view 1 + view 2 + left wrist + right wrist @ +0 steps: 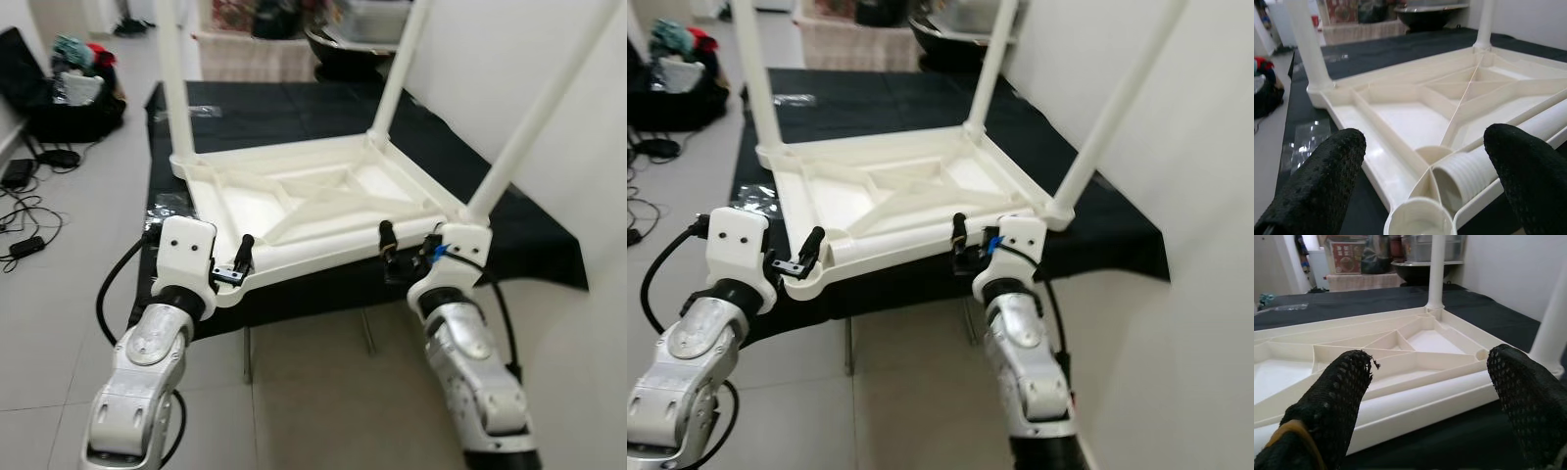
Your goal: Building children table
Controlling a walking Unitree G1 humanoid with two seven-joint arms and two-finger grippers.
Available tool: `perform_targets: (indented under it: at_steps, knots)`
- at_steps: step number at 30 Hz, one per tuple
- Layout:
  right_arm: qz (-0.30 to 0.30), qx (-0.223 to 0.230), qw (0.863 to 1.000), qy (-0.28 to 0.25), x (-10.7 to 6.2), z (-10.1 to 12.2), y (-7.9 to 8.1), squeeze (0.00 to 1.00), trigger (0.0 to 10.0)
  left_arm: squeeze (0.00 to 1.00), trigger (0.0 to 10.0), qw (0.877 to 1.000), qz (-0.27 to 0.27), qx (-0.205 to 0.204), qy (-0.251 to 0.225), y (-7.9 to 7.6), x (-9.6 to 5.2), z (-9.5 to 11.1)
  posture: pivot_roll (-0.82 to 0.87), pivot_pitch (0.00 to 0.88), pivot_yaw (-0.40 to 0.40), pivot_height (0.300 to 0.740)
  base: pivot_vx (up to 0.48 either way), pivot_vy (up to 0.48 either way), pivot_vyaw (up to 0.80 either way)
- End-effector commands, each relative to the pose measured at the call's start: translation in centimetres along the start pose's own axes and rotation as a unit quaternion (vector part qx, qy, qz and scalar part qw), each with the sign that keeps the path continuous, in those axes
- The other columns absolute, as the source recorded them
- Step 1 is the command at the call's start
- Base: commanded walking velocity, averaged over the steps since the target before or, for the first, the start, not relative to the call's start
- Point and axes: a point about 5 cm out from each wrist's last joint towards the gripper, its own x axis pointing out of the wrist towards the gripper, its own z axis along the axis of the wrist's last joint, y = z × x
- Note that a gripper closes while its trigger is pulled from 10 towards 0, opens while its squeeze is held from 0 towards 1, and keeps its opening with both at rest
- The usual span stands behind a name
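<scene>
Tabletop [313,201] lies upside down on the black-clothed bench [323,113], three legs up, so we reach its sockets. Fourth leg [1484,171] lies loose inside near empty socket [1418,226]. Left gripper [233,264] and right gripper [407,250] gape open at near edge.

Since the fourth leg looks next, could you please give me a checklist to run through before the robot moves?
1. Three standing legs seated upright: ok.
2. Near-left socket empty: ok.
3. Loose leg lying along the top's near edge, between the grippers: ok.
4. Left gripper open, at the socket corner: ok.
5. Right gripper open, facing the loose leg: ok.
6. Top steady on the black cloth: cannot tell.
</scene>
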Motion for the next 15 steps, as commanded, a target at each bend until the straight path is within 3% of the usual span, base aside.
perform_targets:
  at_steps: [1,4,13,15]
  knots:
    - [0.003,-0.004,1.0,0.006,0.0,-0.2,0.2,0.0,10.0,0.0,10.0,1.0,-0.003,-0.011,0.02,0.0,0.0,-0.7,0.1,0.119,-0.131,0.74,0.0,0.0,0.0]
    - [0.005,-0.001,1.0,0.002,0.2,0.0,0.6,0.0,10.0,0.0,10.0,0.99,-0.07,-0.091,0.08,-0.8,0.1,-1.9,0.1,0.123,-0.128,0.74,0.0,0.0,0.0]
    - [0.006,0.003,1.0,-0.005,0.4,0.5,0.8,0.0,10.0,0.0,10.0,0.977,-0.118,-0.144,0.105,-1.1,0.4,-2.2,0.1,0.13,-0.124,0.74,0.0,0.0,0.0]
    - [0.003,0.004,1.0,-0.011,0.6,0.9,0.7,0.0,10.0,0.0,10.0,0.973,-0.123,-0.164,0.11,-0.7,1.7,-2.4,0.1,0.135,-0.118,0.74,0.0,0.0,0.0]
